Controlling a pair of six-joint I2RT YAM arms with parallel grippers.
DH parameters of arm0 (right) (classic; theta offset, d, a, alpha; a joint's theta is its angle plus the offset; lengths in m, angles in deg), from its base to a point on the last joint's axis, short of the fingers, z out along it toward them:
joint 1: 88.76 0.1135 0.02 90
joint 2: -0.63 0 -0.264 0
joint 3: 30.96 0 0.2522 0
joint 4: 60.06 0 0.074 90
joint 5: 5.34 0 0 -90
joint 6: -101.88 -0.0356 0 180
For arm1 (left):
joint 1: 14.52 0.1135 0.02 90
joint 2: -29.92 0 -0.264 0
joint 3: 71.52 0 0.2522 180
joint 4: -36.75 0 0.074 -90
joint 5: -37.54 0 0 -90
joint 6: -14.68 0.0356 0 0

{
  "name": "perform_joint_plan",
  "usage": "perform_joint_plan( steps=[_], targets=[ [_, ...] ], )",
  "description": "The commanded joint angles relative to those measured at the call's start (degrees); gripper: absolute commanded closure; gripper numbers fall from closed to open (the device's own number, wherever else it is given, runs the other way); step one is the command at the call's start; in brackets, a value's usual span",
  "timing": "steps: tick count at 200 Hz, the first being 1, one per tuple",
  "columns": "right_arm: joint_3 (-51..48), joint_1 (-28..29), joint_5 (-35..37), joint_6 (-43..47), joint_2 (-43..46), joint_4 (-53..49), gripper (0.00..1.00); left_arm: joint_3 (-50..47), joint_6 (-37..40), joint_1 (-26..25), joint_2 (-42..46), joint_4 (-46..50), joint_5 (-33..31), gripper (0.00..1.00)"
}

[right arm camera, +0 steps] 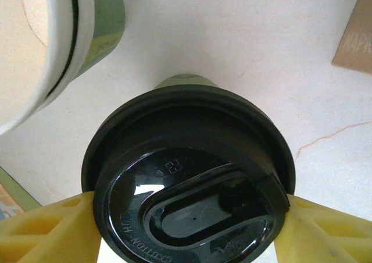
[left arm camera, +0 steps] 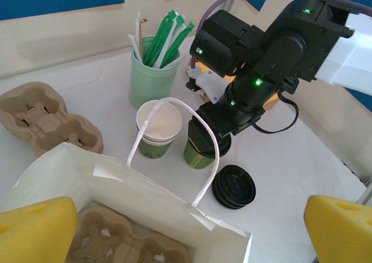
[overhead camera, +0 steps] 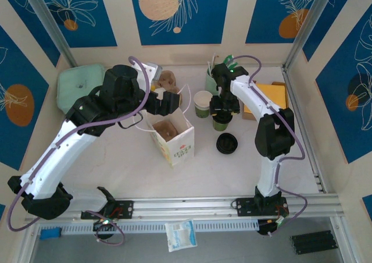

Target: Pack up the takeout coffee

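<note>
Takeout coffee (overhead camera: 220,125) upright on table (overhead camera: 116,158) beside open cup (overhead camera: 203,103), right gripper (overhead camera: 222,115) part open around its black lid from above, from left wrist, left gripper (left arm camera: 189,231) wide open, empty, over paper bag (left arm camera: 70,176), from right wrist, yellow fingers (right arm camera: 40,228) touching lid rim on both sides

Thing: we see the takeout coffee (left arm camera: 196,153), a small paper cup with an olive-green side and a round black plastic lid (right arm camera: 186,181).
Lid: seated on the cup's rim, glossy, with a raised oval sip panel and embossed lettering near its edge.
Pose: upright, lid uppermost.
Place: between the jaws of the right gripper (overhead camera: 221,121), with a yellow pad (right arm camera: 40,228) against each side at lid height.
Base: down at the surface (right arm camera: 232,30); we cannot tell whether it rests there.
</note>
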State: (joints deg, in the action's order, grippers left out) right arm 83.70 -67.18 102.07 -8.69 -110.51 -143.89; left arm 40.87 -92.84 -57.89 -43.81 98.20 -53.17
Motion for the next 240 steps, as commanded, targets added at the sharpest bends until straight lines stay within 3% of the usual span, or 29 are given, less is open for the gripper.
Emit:
perform_joint_plan(
  steps=[1, 86, 199, 240],
  targets=[
    [-3.74, 1.16, -1.09, -0.98, 0.27, 1.08, 0.30, 0.67, -0.06, -0.32, 0.18, 0.83, -1.05, 0.00],
    [-7.34, 1.28, -1.70, -1.58, 0.35, 3.36, 0.29, 0.96, -0.24, -0.33, 0.08, 1.09, -1.09, 0.00],
    [-0.96, -0.55, -3.98, 1.35, -4.25, -2.90, 0.29, 1.83, 0.18, -0.35, -0.47, 1.45, -1.18, 0.01],
    [0.49, -0.46, -3.26, 1.62, -4.41, -3.74, 0.34, 2.27, 0.38, -0.39, -0.89, 1.61, -1.00, 0.01]
  ],
)
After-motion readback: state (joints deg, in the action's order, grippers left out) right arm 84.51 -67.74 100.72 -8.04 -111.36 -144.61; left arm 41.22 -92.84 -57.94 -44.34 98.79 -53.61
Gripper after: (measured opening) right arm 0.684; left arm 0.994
